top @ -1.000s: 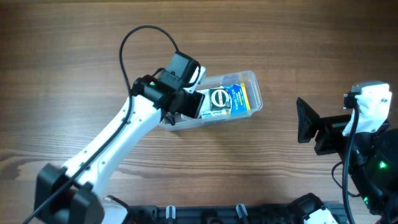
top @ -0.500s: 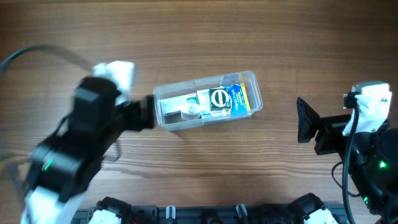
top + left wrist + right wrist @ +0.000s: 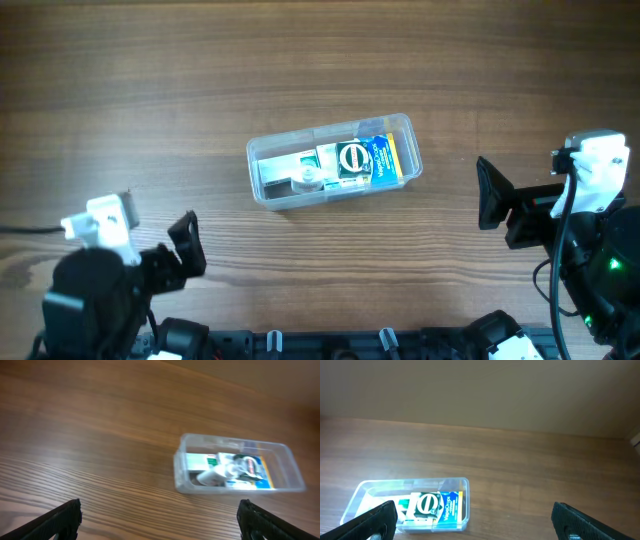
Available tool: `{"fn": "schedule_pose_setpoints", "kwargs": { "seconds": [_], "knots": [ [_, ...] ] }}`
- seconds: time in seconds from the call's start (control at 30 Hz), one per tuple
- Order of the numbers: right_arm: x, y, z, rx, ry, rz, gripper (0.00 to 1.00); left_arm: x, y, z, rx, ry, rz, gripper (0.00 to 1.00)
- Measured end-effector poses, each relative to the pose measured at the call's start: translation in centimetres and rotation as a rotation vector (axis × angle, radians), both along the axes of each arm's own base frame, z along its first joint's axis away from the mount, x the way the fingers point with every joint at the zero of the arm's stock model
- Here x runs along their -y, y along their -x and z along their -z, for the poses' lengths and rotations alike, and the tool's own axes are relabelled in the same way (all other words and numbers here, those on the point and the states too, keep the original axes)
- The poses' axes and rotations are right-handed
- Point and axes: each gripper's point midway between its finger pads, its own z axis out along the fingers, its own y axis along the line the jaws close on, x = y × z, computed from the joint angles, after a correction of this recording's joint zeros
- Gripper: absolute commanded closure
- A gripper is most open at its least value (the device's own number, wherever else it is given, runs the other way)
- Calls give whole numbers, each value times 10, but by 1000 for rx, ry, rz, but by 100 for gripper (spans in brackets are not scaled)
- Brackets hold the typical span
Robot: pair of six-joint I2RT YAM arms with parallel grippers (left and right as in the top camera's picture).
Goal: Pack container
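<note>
Pulling back to the near edge, the left gripper [image 3: 160, 512] hangs open and empty (a second ago it was at the container [image 3: 262, 172]). That tub sits in the middle of the table [image 3: 480, 60] holding boxes [image 3: 362, 160] and a bottle [image 3: 306, 180], so packing looks finished. The right gripper [image 3: 473, 510] waits open.

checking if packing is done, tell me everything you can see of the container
The container is a clear plastic rectangular tub with rounded corners and a rim, open on top, with no lid in view. It sits flat on the wooden table near the middle, its long side slightly tilted in the overhead view. Inside lie a small bottle, a box with a round logo, and a blue and yellow pack, filling most of it. Only the table and these contents touch it.
</note>
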Motion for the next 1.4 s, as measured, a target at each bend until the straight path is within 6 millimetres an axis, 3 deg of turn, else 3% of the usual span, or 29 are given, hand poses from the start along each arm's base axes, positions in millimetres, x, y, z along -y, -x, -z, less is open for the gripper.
{"fn": "schedule_pose_setpoints", "kwargs": {
  "seconds": [0.2, 0.47, 0.67, 0.8, 0.9, 0.93, 1.0, 1.2, 1.4],
  "knots": [
    [0, 0, 0, 0, 0, 0, 0, 20, 10, 1, 8, 97, 92, 0],
    [0, 0, 0, 0, 0, 0, 0, 24, 21, 16, -71, 109, 118, 0],
    [0, 0, 0, 0, 0, 0, 0, 17, 10, 6, -8, 86, 76, 0],
    [0, 0, 0, -1, 0, 0, 0, 17, -12, -6, 134, 75, 70, 0],
    [0, 0, 0, 0, 0, 0, 0, 15, -24, -3, 217, 58, 65, 0],
    [0, 0, 0, 0, 0, 0, 0, 12, -26, 10, 227, 54, 50, 0],
    [0, 0, 0, 0, 0, 0, 0, 11, -34, 18, 297, 63, 43, 0],
    [0, 0, 1, -2, 1, 0, 0, 7, -39, 98, 255, 76, 29, 0],
    [0, -1, 1, -2, 1, 0, 0, 10, -39, 150, 200, 96, 40, 0]
  ]
}}
